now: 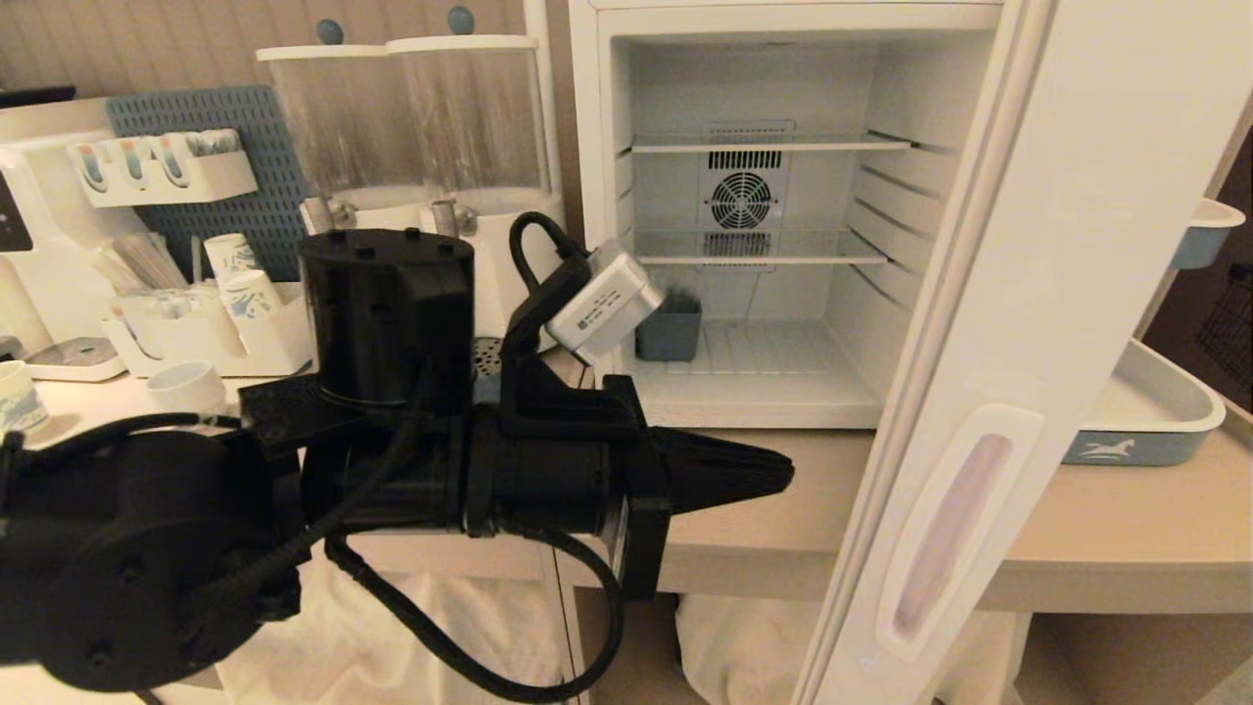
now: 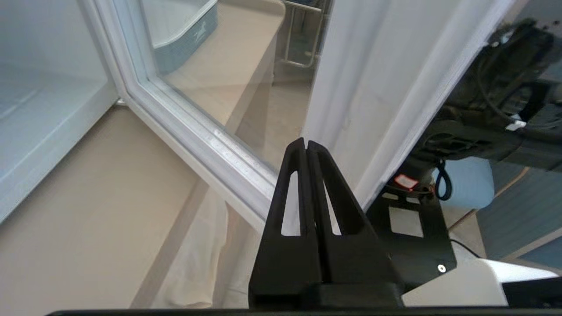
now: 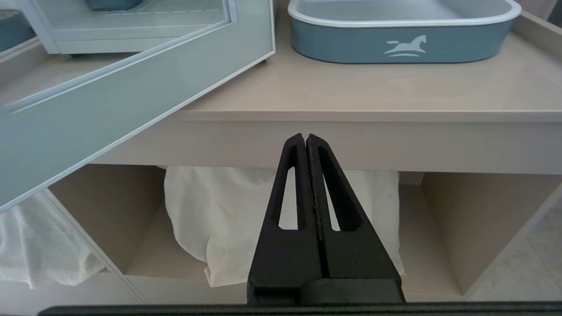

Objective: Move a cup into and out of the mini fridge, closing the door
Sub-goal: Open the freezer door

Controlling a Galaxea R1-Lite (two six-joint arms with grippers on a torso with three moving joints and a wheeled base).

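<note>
The mini fridge (image 1: 783,59) stood at the far side of the counter (image 1: 1126,529) with its door (image 1: 1038,323) swung wide toward the near right, shelves bare (only a small blue-grey tub (image 1: 669,331) sat on the floor inside, at the left). The tall white paper cup could not be made out in any view. The left gripper (image 1: 783,472) hovered over the counter just left of the door, fingers pressed together on nothing. The right gripper (image 3: 306,138), also pinched together and empty, hung near the counter's front edge below a blue-grey tray (image 3: 399,44).
</note>
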